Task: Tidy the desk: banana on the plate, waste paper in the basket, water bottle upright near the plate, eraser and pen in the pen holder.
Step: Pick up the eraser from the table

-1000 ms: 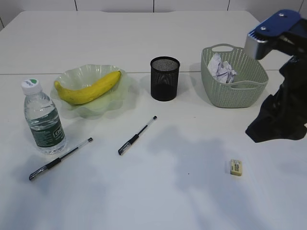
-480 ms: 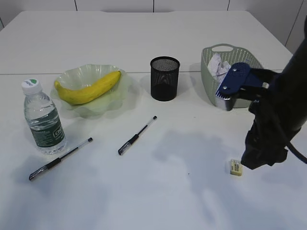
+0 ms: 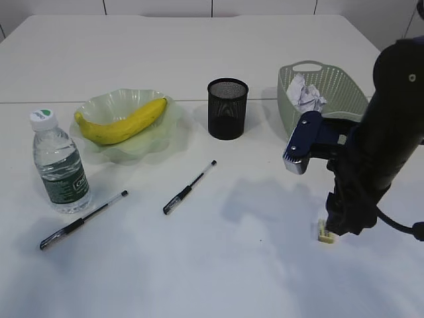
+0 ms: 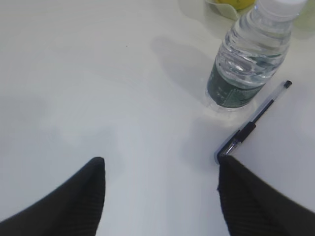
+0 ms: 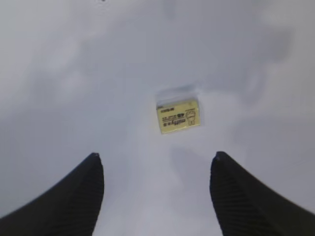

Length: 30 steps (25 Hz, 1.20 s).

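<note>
The banana [image 3: 119, 122] lies on the pale green plate [image 3: 156, 137]. To its left the water bottle [image 3: 59, 165] [image 4: 248, 59] stands upright. Two black pens [image 3: 83, 220] [image 3: 189, 187] lie on the table. The black mesh pen holder [image 3: 227, 109] stands at the middle. Crumpled waste paper [image 3: 306, 93] sits in the green basket [image 3: 344, 116]. My right gripper [image 5: 155, 154] hangs open just above the table, with the yellow eraser [image 5: 178, 116] [image 3: 324, 233] lying just ahead of its fingertips. My left gripper [image 4: 160, 160] is open and empty; one pen's [image 4: 256, 123] end lies beside its right finger.
The right arm [image 3: 377, 152] stands between the basket and the eraser and hides the basket's front right corner. White table surface spreads in front of the pens and the eraser. The left arm does not show in the exterior view.
The right arm has swung from beside the basket down and to the left, and its gripper now stands over the eraser. The table's objects have not moved.
</note>
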Each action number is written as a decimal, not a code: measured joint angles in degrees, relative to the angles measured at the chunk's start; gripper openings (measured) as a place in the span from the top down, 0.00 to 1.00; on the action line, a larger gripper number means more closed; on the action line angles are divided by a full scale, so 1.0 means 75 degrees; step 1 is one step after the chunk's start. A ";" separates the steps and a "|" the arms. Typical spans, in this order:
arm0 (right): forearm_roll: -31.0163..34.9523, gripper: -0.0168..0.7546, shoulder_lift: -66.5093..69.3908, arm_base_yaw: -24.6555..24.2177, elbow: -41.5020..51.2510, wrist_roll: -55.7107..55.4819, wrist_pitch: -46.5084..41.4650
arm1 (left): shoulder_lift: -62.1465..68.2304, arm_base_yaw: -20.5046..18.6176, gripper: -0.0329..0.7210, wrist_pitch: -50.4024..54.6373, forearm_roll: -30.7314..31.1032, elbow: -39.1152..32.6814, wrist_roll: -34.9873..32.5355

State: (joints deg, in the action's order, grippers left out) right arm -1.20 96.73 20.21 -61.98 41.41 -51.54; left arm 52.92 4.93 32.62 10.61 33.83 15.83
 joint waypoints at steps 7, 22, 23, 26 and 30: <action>-0.0448 0.33 0.0472 -0.0073 0.0000 0.0000 0.0517 | 0.0000 0.0000 0.27 0.0047 0.0000 0.0000 0.0000; -0.0464 0.33 0.1233 -0.0404 0.0000 0.0047 0.1172 | 0.0000 0.0000 0.27 0.0109 -0.0003 0.0000 0.0000; -0.0464 0.33 0.1233 -0.0404 0.0000 0.0080 0.1188 | 0.0000 0.0000 0.27 0.0109 -0.0003 0.0000 0.0000; -0.0464 0.33 0.1233 -0.0404 0.0000 0.0171 0.1259 | 0.0000 0.0000 0.27 0.0109 -0.0003 0.0000 0.0000; -0.0371 0.33 0.1233 -0.0404 0.0000 0.0319 0.1326 | 0.0000 0.0000 0.27 0.0121 -0.0003 0.0000 0.0000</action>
State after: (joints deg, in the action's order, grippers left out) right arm -3.98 105.98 17.18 -61.98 43.80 -41.60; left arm 52.92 4.93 33.52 10.58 33.83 15.83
